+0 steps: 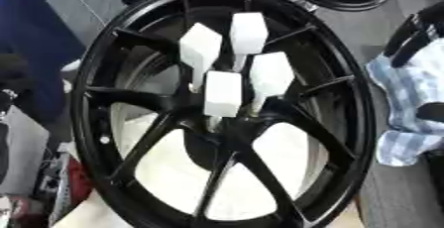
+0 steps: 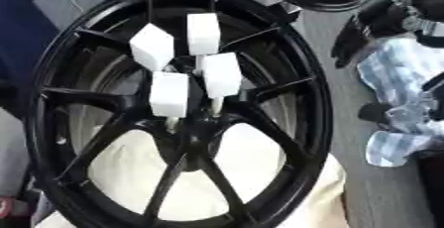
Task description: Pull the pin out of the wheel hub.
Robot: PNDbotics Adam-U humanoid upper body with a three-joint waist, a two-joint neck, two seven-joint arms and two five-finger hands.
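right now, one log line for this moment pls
wheel hub: black, lying flat | pins: four white, all seated | right hand: at right edge, off wheel, fingers unclear | left hand: not seen | cloth: blue check, right

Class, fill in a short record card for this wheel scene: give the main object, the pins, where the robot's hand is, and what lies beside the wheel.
Main object: black wheel with spokes, filling most of the view
Pins: four white block-headed pins standing in the wheel hub, clustered close together
Pins removed: none seen lying outside the hub
Right hand: black, at the wheel's upper right, apart from the pins; finger state cannot be told
Left hand: not in view
Beside the wheel: blue-and-white checked cloth on the right
Under the wheel: pale surface showing between the spokes
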